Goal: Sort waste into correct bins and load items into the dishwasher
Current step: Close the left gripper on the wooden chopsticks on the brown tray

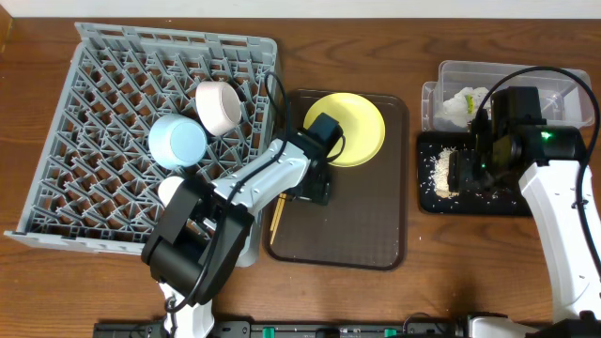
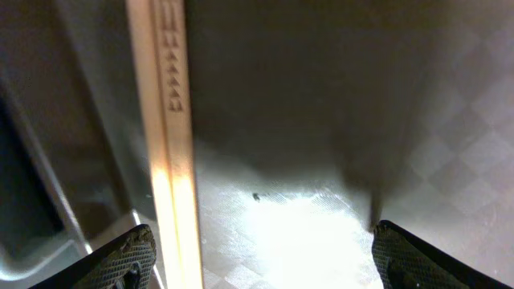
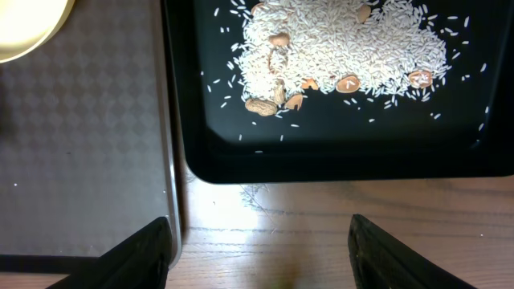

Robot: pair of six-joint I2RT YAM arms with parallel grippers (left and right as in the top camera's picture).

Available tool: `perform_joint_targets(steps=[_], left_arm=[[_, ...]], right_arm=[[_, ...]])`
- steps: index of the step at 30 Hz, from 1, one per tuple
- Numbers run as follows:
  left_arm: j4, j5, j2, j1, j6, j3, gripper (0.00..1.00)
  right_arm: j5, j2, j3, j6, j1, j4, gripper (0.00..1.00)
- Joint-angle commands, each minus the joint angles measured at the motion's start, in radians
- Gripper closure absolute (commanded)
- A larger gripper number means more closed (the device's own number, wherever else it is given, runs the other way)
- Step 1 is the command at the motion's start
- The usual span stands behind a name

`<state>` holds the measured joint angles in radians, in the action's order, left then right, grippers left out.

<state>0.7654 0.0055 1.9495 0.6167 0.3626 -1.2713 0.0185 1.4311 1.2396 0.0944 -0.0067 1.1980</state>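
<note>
The chopsticks (image 1: 277, 214) lie along the left side of the brown tray (image 1: 376, 235). My left gripper (image 1: 313, 185) is open and low over them. In the left wrist view the chopsticks (image 2: 169, 144) run between my open fingers (image 2: 261, 257), close to the left one. The yellow plate (image 1: 349, 129) sits on the brown tray. The grey dish rack (image 1: 94, 141) holds the cream-white bowl (image 1: 218, 105), light blue bowl (image 1: 177, 141) and white cup (image 1: 169, 191). My right gripper (image 1: 462, 174) is open and empty over the black tray (image 1: 470, 202) with the rice scraps (image 3: 345, 48). The wrapper (image 1: 467, 101) lies in the clear tub (image 1: 554, 80).
In the right wrist view my open fingers (image 3: 257, 253) hang over bare wood between the black tray's rim (image 3: 337, 164) and the brown tray's edge (image 3: 80, 160). A few rice grains lie loose in the black tray. The yellow plate's edge (image 3: 24, 24) shows top left.
</note>
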Motion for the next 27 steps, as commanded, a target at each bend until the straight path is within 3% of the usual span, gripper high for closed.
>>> perform_joint_targets(steps=[1, 17, 27], left_arm=[[0.002, 0.04, 0.013, 0.001, 0.002, 0.011, 0.14], [0.0, 0.05, 0.009, 0.002, 0.002, 0.01, 0.15], [0.002, 0.021, -0.082, 0.002, 0.01, -0.003, 0.16]], right_arm=[[-0.002, -0.013, 0.015, -0.009, -0.006, 0.002, 0.32], [-0.002, -0.013, 0.015, -0.01, -0.006, 0.002, 0.32], [-0.002, -0.013, 0.015, -0.01, -0.006, -0.001, 0.31]])
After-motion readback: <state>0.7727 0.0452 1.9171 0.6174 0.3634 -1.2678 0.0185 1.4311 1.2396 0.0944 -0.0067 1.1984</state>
